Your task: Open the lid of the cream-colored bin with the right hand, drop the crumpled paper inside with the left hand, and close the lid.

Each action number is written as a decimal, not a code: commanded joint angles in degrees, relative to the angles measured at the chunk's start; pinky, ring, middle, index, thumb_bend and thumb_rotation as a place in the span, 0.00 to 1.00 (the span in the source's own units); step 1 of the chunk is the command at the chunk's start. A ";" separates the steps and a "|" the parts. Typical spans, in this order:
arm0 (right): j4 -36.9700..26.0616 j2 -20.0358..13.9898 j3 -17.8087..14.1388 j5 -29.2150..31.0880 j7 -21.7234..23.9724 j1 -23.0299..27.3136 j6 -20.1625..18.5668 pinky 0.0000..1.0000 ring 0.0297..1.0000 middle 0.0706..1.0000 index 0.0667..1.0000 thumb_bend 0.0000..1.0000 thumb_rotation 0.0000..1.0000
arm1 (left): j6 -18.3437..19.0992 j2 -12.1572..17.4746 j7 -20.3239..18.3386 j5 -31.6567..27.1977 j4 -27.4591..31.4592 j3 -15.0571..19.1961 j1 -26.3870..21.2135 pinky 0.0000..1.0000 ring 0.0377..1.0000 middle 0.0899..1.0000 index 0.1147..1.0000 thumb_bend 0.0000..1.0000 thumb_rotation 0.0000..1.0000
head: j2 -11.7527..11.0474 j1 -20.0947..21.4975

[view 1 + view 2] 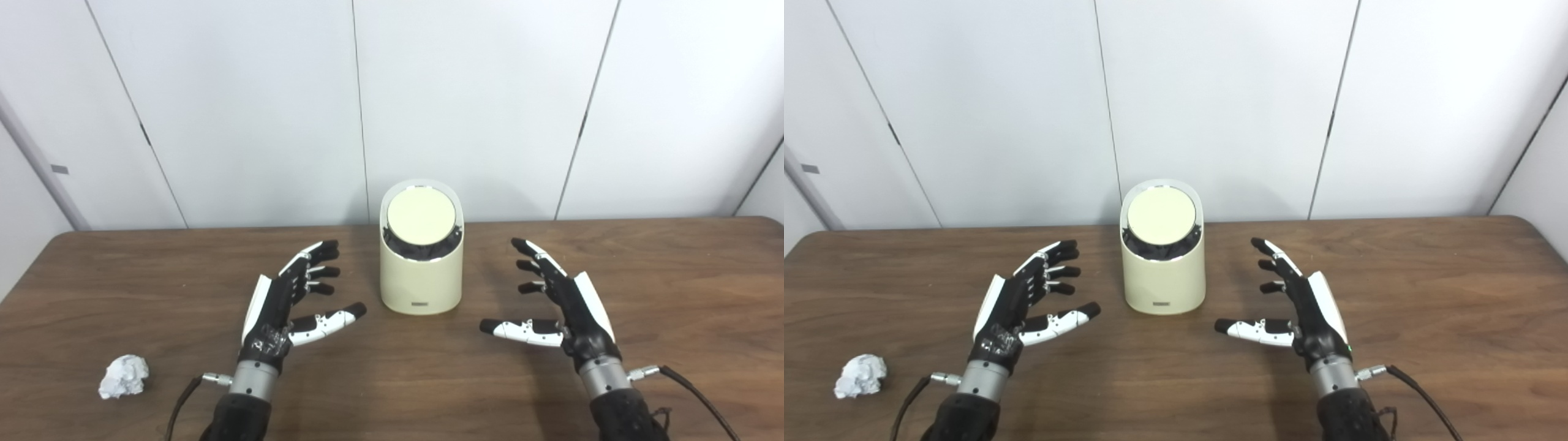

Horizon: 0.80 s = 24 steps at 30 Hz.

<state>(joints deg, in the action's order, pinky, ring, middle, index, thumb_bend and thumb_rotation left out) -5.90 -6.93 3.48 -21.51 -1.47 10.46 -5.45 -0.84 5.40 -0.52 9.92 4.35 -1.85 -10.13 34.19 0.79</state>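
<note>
A cream-colored bin (pixel 420 282) stands upright at the middle of the table, its round lid (pixel 421 214) tilted toward me, with a dark liner showing under the lid's front edge. A white crumpled paper ball (pixel 124 376) lies on the table at the near left. My left hand (pixel 288 301) is open and empty, to the left of the bin and well right of the paper. My right hand (pixel 560 303) is open and empty, to the right of the bin. Neither hand touches anything.
The brown wooden table (pixel 692 294) ends at a white panelled wall (pixel 478 98) just behind the bin. Cables run from both wrists toward the near edge.
</note>
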 commanded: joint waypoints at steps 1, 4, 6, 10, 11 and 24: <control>-2.05 0.20 0.09 -0.33 -0.74 1.15 0.81 0.68 0.83 0.89 0.85 0.84 0.22 | -1.09 0.36 0.28 0.42 1.73 0.07 -1.36 0.65 0.73 0.80 0.81 0.77 0.11 | 0.08 0.04; -2.17 0.19 0.25 -0.50 -0.61 1.05 0.46 0.69 0.83 0.89 0.86 0.84 0.22 | -0.93 0.23 0.38 0.64 1.65 0.05 -1.31 0.64 0.73 0.80 0.81 0.77 0.10 | 0.08 0.04; -2.40 0.22 0.22 -0.54 -0.60 0.93 0.07 0.70 0.83 0.90 0.86 0.84 0.22 | -0.63 0.12 0.39 0.75 1.96 0.07 -1.17 0.64 0.73 0.80 0.81 0.77 0.10 | 0.20 -0.22; -2.22 0.37 -0.06 -0.08 -0.96 0.94 0.19 0.69 0.83 0.90 0.86 0.84 0.21 | -0.58 0.05 0.35 0.71 2.01 0.09 -1.11 0.64 0.73 0.80 0.82 0.77 0.11 | 0.20 -0.22; -2.21 0.37 -0.07 -0.08 -1.02 0.96 0.24 0.68 0.83 0.90 0.86 0.85 0.21 | -0.64 0.00 0.28 0.41 1.95 0.15 -1.13 0.64 0.73 0.80 0.82 0.77 0.11 | 0.20 -0.22; -2.57 1.56 0.52 -1.42 -1.60 3.67 -0.92 0.72 0.86 0.91 0.88 0.79 0.35 | -1.21 -0.03 0.59 0.84 1.26 0.10 -1.38 0.64 0.72 0.79 0.81 0.78 0.11 | -0.41 0.04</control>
<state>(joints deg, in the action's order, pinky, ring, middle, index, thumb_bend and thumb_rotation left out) -6.52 -5.72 3.96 -22.67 -2.18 10.81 -7.21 -0.80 5.42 -0.45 10.65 4.60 -1.85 -9.91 33.75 0.79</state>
